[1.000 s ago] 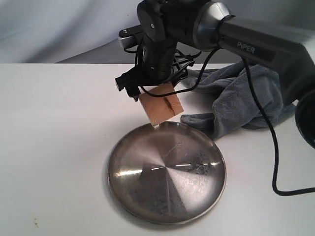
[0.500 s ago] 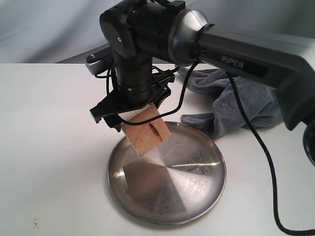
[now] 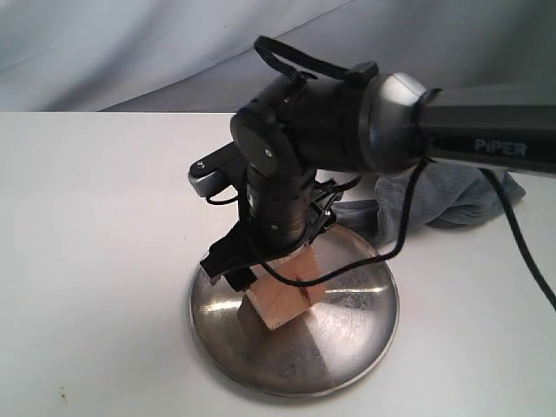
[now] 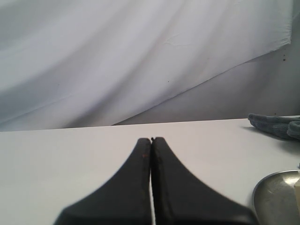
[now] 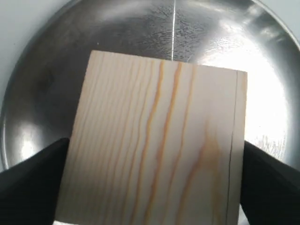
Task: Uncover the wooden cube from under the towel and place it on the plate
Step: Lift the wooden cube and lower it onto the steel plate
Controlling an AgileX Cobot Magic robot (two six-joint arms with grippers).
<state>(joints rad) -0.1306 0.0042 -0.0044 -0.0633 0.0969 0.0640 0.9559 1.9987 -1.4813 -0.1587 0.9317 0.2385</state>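
The pale wooden cube (image 3: 285,301) is tilted inside the steel plate (image 3: 360,343), its lowest corner at or just above the plate's surface. My right gripper (image 3: 271,276) comes down from above and is shut on the cube. In the right wrist view the cube (image 5: 154,140) fills the space between the two black fingers (image 5: 33,185), with the plate (image 5: 211,37) beneath. The grey-blue towel (image 3: 452,198) lies crumpled behind the plate on the right, partly hidden by the arm. My left gripper (image 4: 151,139) is shut on nothing, high over the table.
The white table (image 3: 95,217) runs out to the left of the plate. A black cable (image 3: 530,261) trails from the right arm across the table's right side. A pale cloth backdrop (image 3: 130,43) hangs behind. The left wrist view catches the towel (image 4: 276,124) and plate rim (image 4: 274,180).
The right arm has carried the cube forward and down, from above the plate's far rim to low over its middle. The towel and plate have stayed put.
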